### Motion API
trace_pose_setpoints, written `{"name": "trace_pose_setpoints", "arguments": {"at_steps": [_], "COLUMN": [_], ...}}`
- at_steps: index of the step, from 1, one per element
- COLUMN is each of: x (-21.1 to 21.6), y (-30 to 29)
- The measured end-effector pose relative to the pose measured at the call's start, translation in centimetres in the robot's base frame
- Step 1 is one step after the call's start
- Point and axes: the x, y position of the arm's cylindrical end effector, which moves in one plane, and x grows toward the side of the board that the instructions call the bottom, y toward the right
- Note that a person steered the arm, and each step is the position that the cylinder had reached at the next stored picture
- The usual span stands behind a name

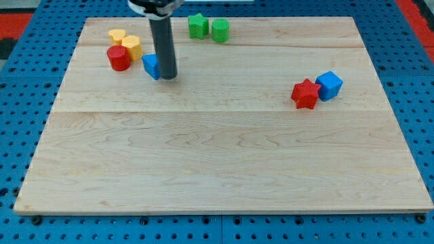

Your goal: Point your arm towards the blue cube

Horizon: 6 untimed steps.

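Note:
A blue cube (329,85) sits at the view's right on the wooden board (217,156), touching a red star block (306,93) on its left. My rod comes down from the view's top and my tip (167,76) rests at the upper left of the board. It touches the right side of a second blue block (150,66), which the rod partly hides. The tip is far to the left of the blue cube.
A red cylinder (119,58) and two yellow blocks (117,36) (131,47) cluster at the upper left. A green star-like block (198,26) and a green cylinder (220,30) sit near the top edge. A blue pegboard surrounds the board.

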Motion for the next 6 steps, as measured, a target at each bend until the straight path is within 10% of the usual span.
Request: {"name": "trace_pose_setpoints", "arguments": {"at_steps": [2, 6], "x": [-1.9, 1.8], "y": [-4.7, 40.7]}}
